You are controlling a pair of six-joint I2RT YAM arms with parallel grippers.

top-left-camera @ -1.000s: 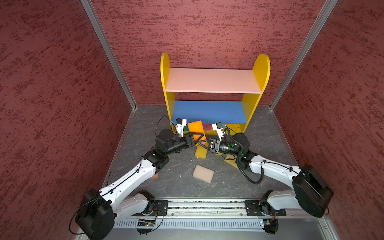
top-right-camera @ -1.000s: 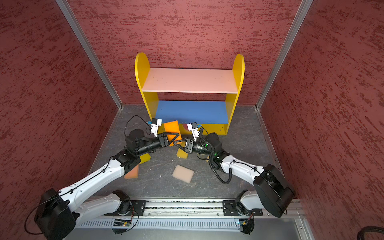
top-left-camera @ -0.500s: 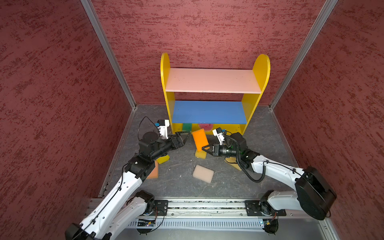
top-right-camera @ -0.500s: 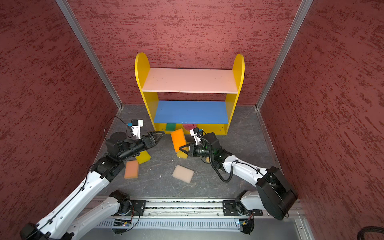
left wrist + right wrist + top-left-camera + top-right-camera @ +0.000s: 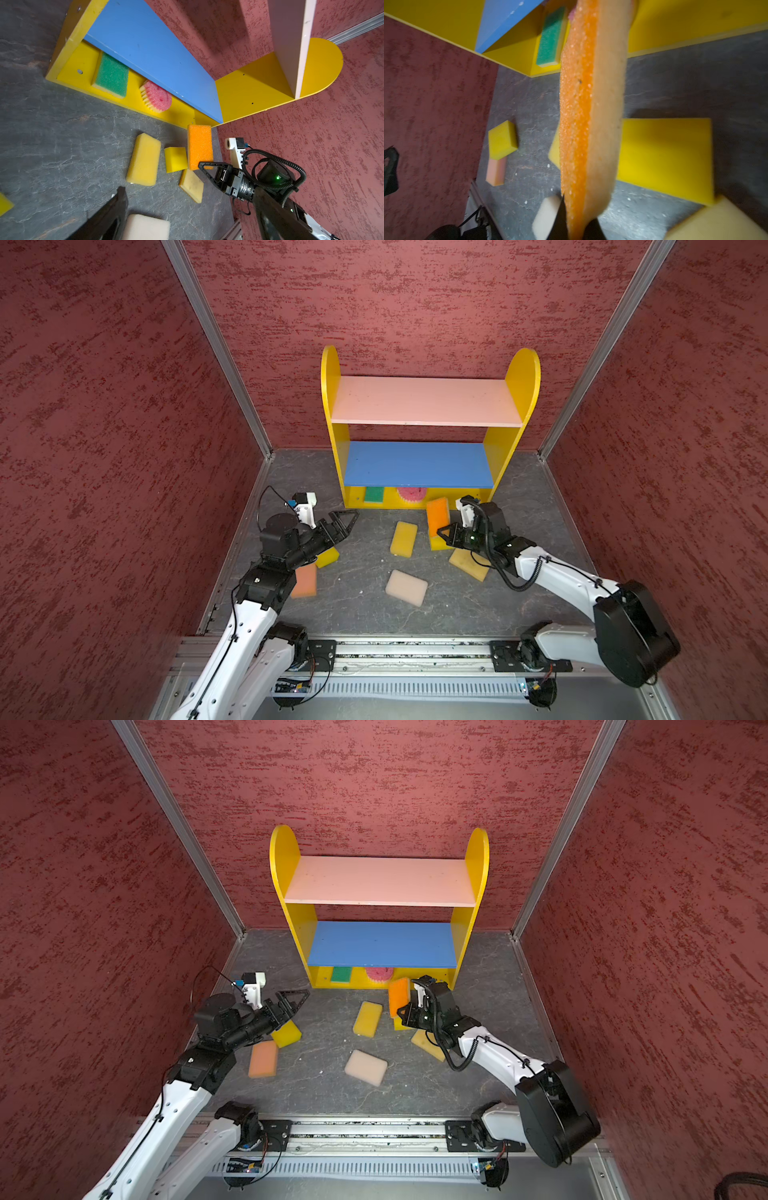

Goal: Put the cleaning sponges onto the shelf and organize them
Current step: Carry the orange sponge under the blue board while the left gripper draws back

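Here, the right gripper (image 5: pixel 442 530) is pinching an orange sponge (image 5: pixel 437 512) by the shelf (image 5: pixel 415 464); the left gripper (image 5: pixel 344 526) is gaping wide, empty.

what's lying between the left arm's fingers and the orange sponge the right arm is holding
A yellow sponge lies flat on the floor there, with a smaller yellow one close beside the orange sponge; both top views show them.

shelf (image 5: pixel 515 406): upright against back wall; yellow sides, pink top board, blue middle board.
green sponge (image 5: pixel 374 494), pink round sponge (image 5: pixel 411 494): on yellow bottom board, apart.
orange sponge (image 5: pixel 437 515): upright, pinched by right fingers (image 5: pixel 560 224), just before shelf.
surface (image 5: pixel 361 605): golden sponge (image 5: pixel 404 538), small yellow sponge (image 5: pixel 439 543), tan sponge (image 5: pixel 468 564), cream sponge (image 5: pixel 406 587) centre-right; yellow block (image 5: pixel 328 558), peach sponge (image 5: pixel 304 580) left.
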